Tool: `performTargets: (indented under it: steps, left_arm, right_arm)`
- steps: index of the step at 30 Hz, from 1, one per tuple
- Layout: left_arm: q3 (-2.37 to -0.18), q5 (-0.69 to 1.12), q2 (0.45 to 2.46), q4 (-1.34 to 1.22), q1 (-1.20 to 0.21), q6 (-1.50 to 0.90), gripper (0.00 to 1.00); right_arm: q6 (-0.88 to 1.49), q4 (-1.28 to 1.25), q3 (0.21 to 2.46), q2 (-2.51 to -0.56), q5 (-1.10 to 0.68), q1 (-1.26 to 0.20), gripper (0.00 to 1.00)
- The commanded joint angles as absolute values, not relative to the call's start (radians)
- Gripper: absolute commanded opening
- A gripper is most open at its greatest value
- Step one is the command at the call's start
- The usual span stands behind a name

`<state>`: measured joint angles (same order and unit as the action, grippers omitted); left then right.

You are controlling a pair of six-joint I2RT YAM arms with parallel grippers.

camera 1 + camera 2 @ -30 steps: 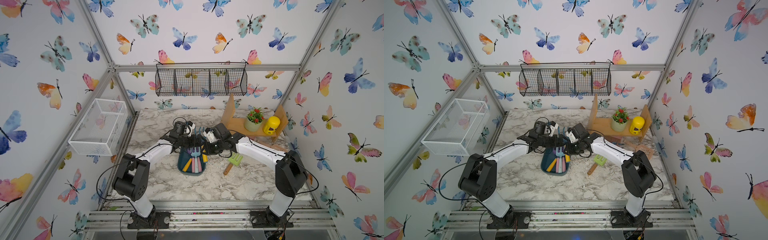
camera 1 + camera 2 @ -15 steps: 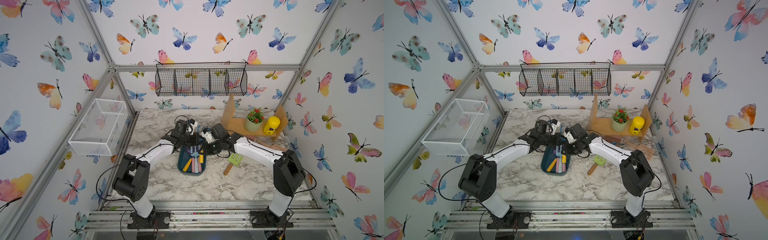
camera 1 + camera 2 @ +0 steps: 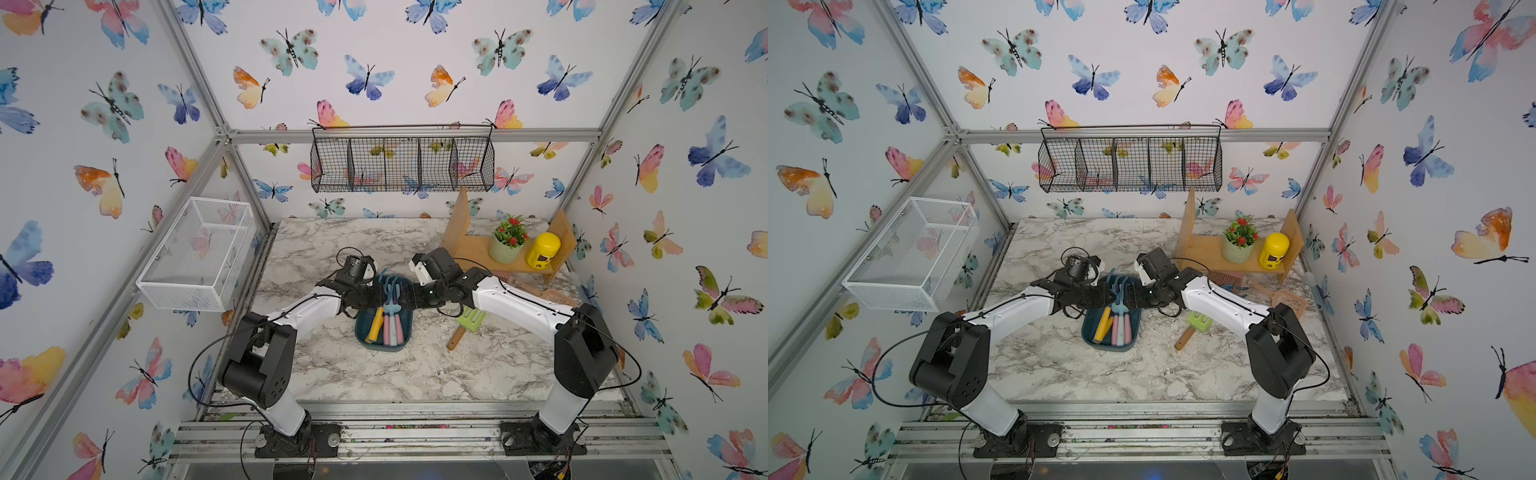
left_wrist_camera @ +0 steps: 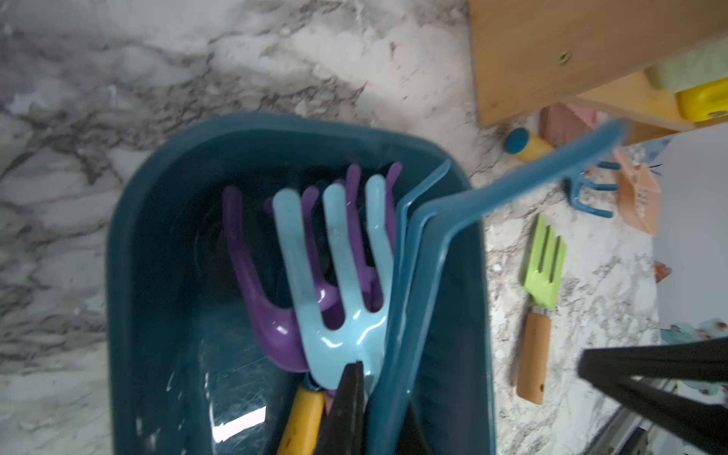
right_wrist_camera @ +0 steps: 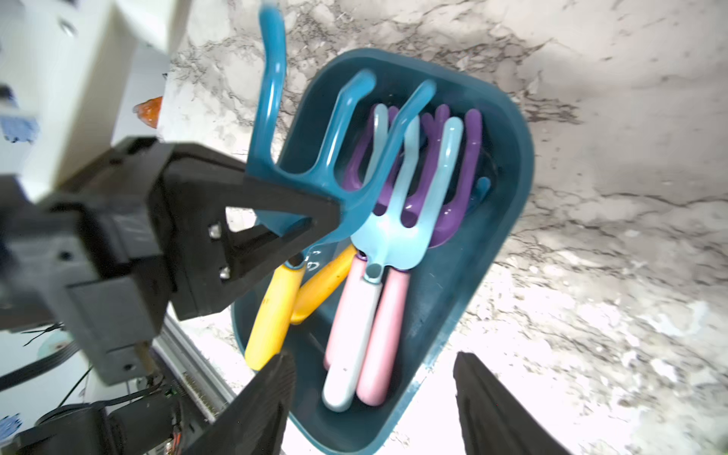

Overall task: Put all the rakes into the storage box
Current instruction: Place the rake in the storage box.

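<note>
The left gripper [image 5: 325, 218] is clamped on the rake [image 5: 356, 199] at its neck. Its yellow handle lies in the storage box [image 5: 506, 177], with the tines poking over the rim. The right gripper [image 5: 372, 354] hangs open at the box's right side. The rake looks light, stiff and slick, so the neck is probably the surest hold.

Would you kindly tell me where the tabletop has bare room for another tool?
Bare marble lies between the storage box and the front rail, and at the back left, between the left arm and the back wall. It is crowded around the box's far end, where both arms meet, and on its right by the green fork and wooden shelf.
</note>
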<state>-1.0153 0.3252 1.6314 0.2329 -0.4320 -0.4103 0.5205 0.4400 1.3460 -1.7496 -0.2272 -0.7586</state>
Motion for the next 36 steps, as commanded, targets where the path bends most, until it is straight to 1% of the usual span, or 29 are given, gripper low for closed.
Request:
performTargets:
  steps: [1, 4, 14, 20, 23, 24, 25, 26, 27, 28, 29, 30, 31, 32, 34, 36]
  left_arm:
    - [-0.993, 0.267, 1.607, 0.265, -0.432, -0.393, 0.00]
    - [-1.003, 0.259, 1.629, 0.267, -0.430, -0.406, 0.00]
    - [-1.048, 0.311, 1.675, 0.235, -0.405, -0.456, 0.00]
    - [-1.017, 0.291, 1.684, 0.242, -0.385, -0.495, 0.00]
    - [-1.010, 0.275, 1.693, 0.256, -0.381, -0.514, 0.04]
    - [-1.015, 0.264, 1.697, 0.265, -0.381, -0.515, 0.08]
    - [-1.020, 0.256, 1.700, 0.274, -0.380, -0.515, 0.15]
    - [-1.023, 0.250, 1.700, 0.278, -0.380, -0.515, 0.27]
    - [-1.024, 0.242, 1.698, 0.282, -0.380, -0.518, 0.43]
    - [-1.023, 0.233, 1.696, 0.286, -0.380, -0.520, 0.62]
    - [-1.027, 0.219, 1.694, 0.294, -0.380, -0.520, 0.77]
    - [-1.032, 0.198, 1.691, 0.306, -0.379, -0.520, 0.87]
    - [-1.041, 0.181, 1.688, 0.319, -0.380, -0.521, 0.91]
    - [-1.051, 0.162, 1.684, 0.332, -0.380, -0.521, 0.92]
    - [-1.072, 0.104, 1.668, 0.366, -0.382, -0.521, 0.92]
    - [-1.096, 0.043, 1.646, 0.400, -0.383, -0.522, 0.90]
  right_arm:
    - [0.534, 0.453, 1.329, -1.721, -0.142, -0.756, 0.70]
    - [0.537, 0.457, 1.326, -1.720, -0.137, -0.756, 0.70]
    - [0.538, 0.461, 1.316, -1.716, -0.126, -0.756, 0.70]
    - [0.540, 0.460, 1.311, -1.709, -0.119, -0.756, 0.70]
    - [0.540, 0.460, 1.311, -1.712, -0.120, -0.756, 0.70]
    - [0.539, 0.462, 1.312, -1.712, -0.121, -0.756, 0.70]
    - [0.539, 0.463, 1.312, -1.712, -0.119, -0.756, 0.70]
    - [0.539, 0.466, 1.312, -1.712, -0.117, -0.756, 0.70]
    - [0.541, 0.467, 1.312, -1.710, -0.115, -0.756, 0.70]
    - [0.541, 0.467, 1.309, -1.708, -0.113, -0.756, 0.70]
    - [0.541, 0.466, 1.307, -1.705, -0.111, -0.756, 0.70]
    - [0.542, 0.466, 1.305, -1.703, -0.110, -0.756, 0.70]
    - [0.542, 0.466, 1.304, -1.701, -0.110, -0.756, 0.70]
    - [0.542, 0.467, 1.304, -1.701, -0.110, -0.756, 0.70]
    - [0.544, 0.471, 1.305, -1.703, -0.108, -0.756, 0.70]
    - [0.544, 0.477, 1.305, -1.704, -0.103, -0.756, 0.70]
